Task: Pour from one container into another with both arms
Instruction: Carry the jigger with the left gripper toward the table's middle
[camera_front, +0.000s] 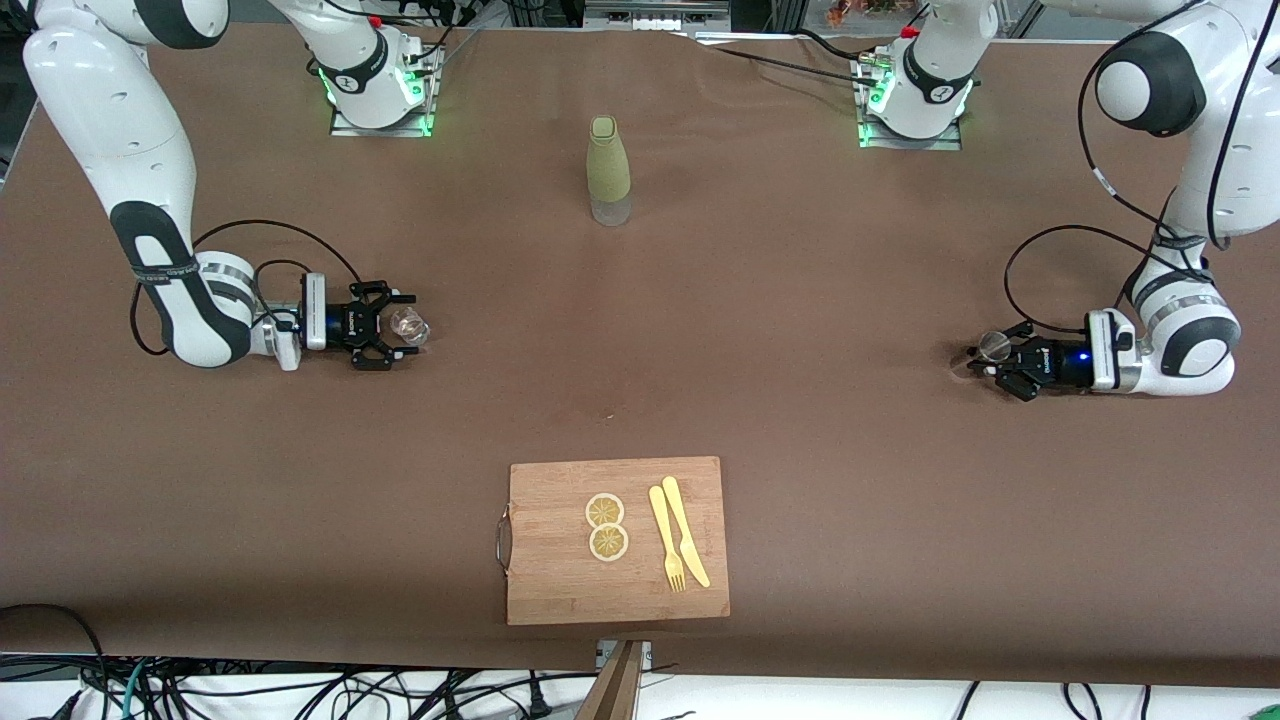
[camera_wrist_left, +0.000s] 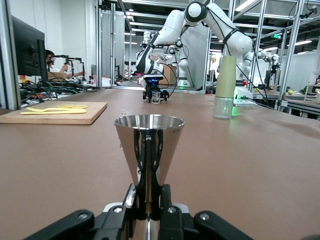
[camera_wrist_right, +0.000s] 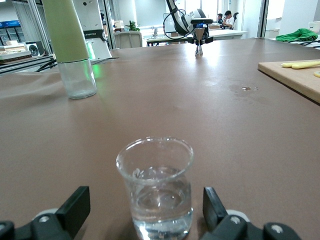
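A shiny steel cone-shaped measuring cup (camera_front: 993, 345) stands upright low at the left arm's end of the table. My left gripper (camera_front: 985, 362) is shut on its narrow waist; in the left wrist view the cup's bowl (camera_wrist_left: 149, 137) rises just past the pinched fingers (camera_wrist_left: 137, 197). At the right arm's end, a small clear glass (camera_front: 410, 325) partly filled with clear liquid stands on the table. My right gripper (camera_front: 403, 328) is open, one finger on each side of the glass (camera_wrist_right: 156, 187) and apart from it.
A tall bottle with a pale green sleeve and clear base (camera_front: 608, 170) stands mid-table between the arm bases. Nearer the front camera lies a wooden cutting board (camera_front: 550, 570) bearing two lemon slices (camera_front: 606, 527), a yellow fork and a knife (camera_front: 680, 540).
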